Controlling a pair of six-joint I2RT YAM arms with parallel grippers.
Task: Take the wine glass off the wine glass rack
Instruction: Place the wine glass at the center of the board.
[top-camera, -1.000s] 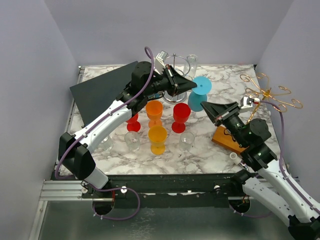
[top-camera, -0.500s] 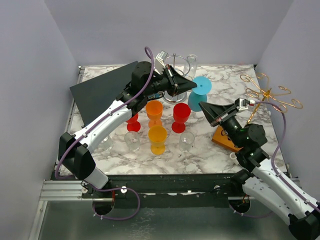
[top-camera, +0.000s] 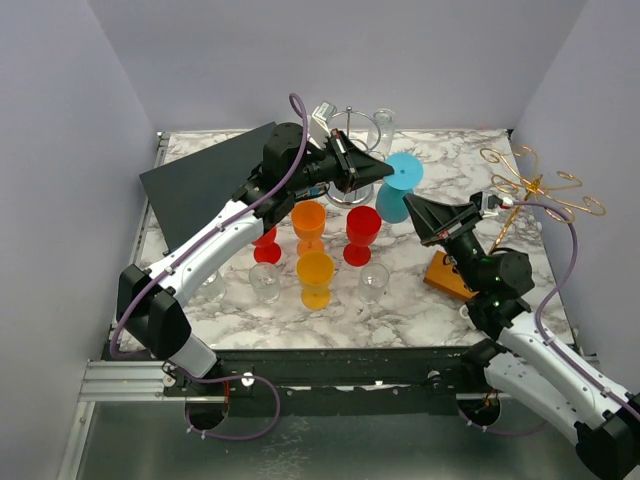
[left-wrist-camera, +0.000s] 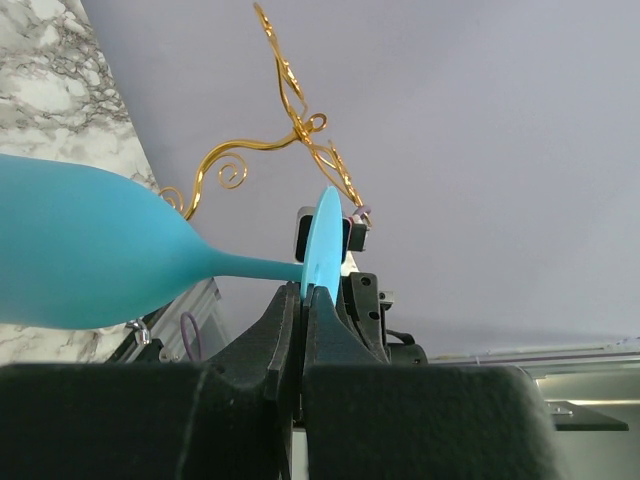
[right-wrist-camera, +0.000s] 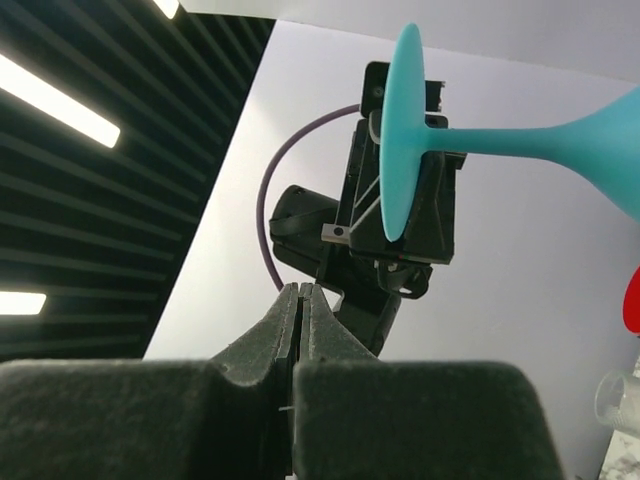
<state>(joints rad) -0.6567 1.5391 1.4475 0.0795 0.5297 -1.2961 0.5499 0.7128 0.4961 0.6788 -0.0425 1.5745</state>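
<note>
A teal wine glass (top-camera: 398, 190) hangs upside down in the air above the marble table, held by its foot. My left gripper (top-camera: 385, 172) is shut on the rim of that round foot (left-wrist-camera: 322, 245); the bowl (left-wrist-camera: 90, 255) points away to the left in the left wrist view. The gold wire rack (top-camera: 540, 188) stands at the right on a wooden base (top-camera: 448, 276), with no glass on it; it also shows in the left wrist view (left-wrist-camera: 290, 100). My right gripper (top-camera: 408, 204) is shut and empty, its tip just below the teal glass. In the right wrist view the foot (right-wrist-camera: 400, 140) hangs above the shut right gripper (right-wrist-camera: 301, 290).
Orange glasses (top-camera: 314, 275), red glasses (top-camera: 362, 233) and small clear glasses (top-camera: 373, 281) stand in the middle of the table. A black mat (top-camera: 205, 185) lies at the back left. A clear glass (top-camera: 382, 125) stands at the back.
My right gripper has moved up, closer to the teal glass. The left arm and the glass have stayed still.
</note>
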